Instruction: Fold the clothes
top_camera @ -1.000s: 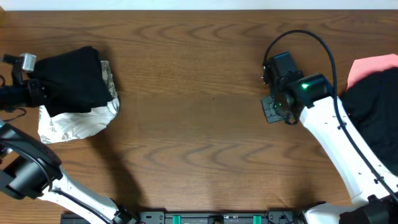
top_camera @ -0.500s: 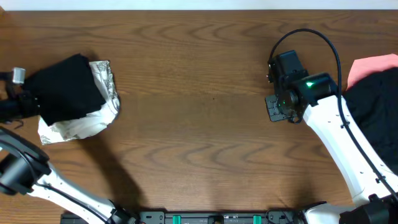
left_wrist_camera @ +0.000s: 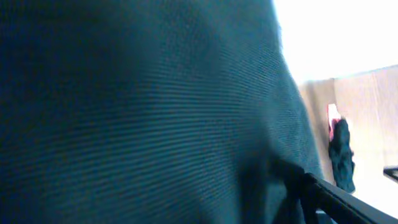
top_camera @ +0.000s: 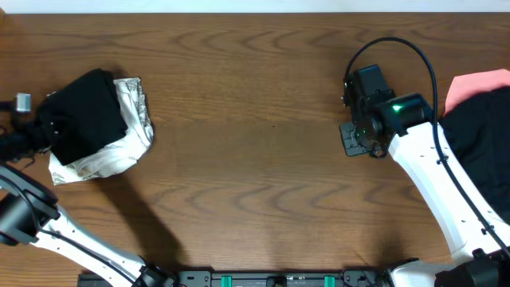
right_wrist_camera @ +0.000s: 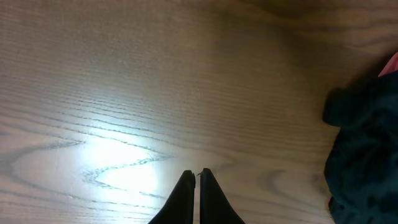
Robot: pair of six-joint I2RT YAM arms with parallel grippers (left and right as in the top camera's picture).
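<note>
A folded black shirt [top_camera: 84,115] lies on a white, grey-printed garment [top_camera: 131,139] at the table's far left. My left gripper [top_camera: 38,137] is at the shirt's left edge. Black fabric [left_wrist_camera: 137,106] fills the left wrist view, and one finger [left_wrist_camera: 329,196] shows far off to the right, so the jaws stand open around the cloth's edge. My right gripper [right_wrist_camera: 196,175] is shut on nothing, hovering over bare wood right of centre [top_camera: 351,138]. A heap of black clothes [top_camera: 478,151] with a pink piece [top_camera: 470,86] lies at the right edge.
The wooden table [top_camera: 255,159] spans the view between the two piles. The right arm's white link [top_camera: 434,187] runs down to the front right. The black heap [right_wrist_camera: 364,149] lies right of the right fingers.
The left gripper sank toward the table and its jaws came apart. The black shirt settled onto the white garment. The right arm barely shifted.
</note>
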